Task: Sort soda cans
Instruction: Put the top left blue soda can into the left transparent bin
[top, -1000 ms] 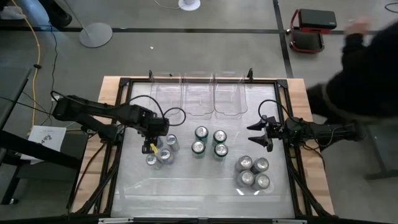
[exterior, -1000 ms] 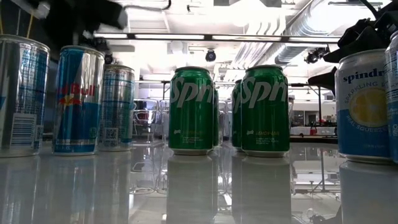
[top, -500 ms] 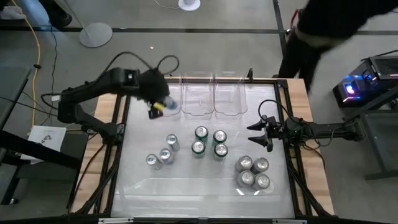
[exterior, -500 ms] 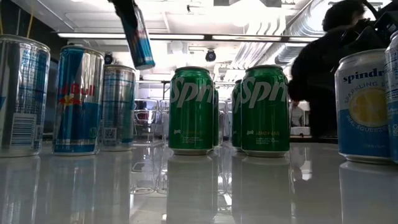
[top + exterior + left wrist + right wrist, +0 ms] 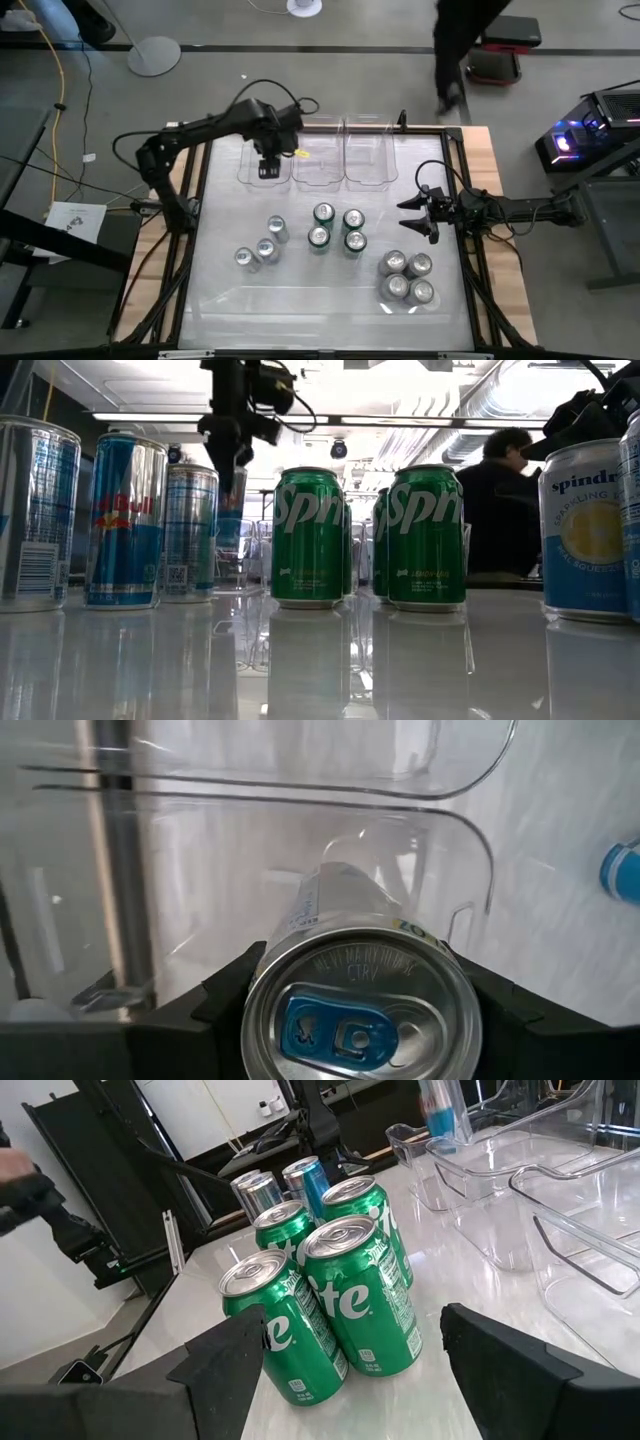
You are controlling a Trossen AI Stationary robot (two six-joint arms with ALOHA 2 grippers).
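Twelve cans in play, and one of them is airborne! The left gripper (image 5: 268,160) has its fingers clamped on the sides of a blue can (image 5: 362,1015), and it hangs over the leftmost clear bin (image 5: 247,170) up at about eleven o'clock on the table. From the left wrist view the silver top with its blue tab faces the camera, dark fingers pressing in from both sides, bin wall beneath.

Down on the table, three more blue cans (image 5: 260,245) stand in a loose cluster at around eight o'clock. Four green cans (image 5: 337,229) sit tight together dead centre, and four silver-grey cans (image 5: 407,277) bunch up at roughly four o'clock. Two further bins (image 5: 344,160) wait beside the first along the twelve o'clock edge, and nothing shows inside them.

Over at three o'clock, the right gripper (image 5: 412,217) waits just short of the green cans with its fingers spread apart, holding nothing.

A word on handling: these look like thin metal cylinders, smooth and likely slippery, stiff enough if full but easy to dent if squeezed hard. Best hold, I'd say, is across the mid-body, square to the sides, just as the left is doing. The slim blue ones stand tall and narrow, so they would tip easily if nudged.
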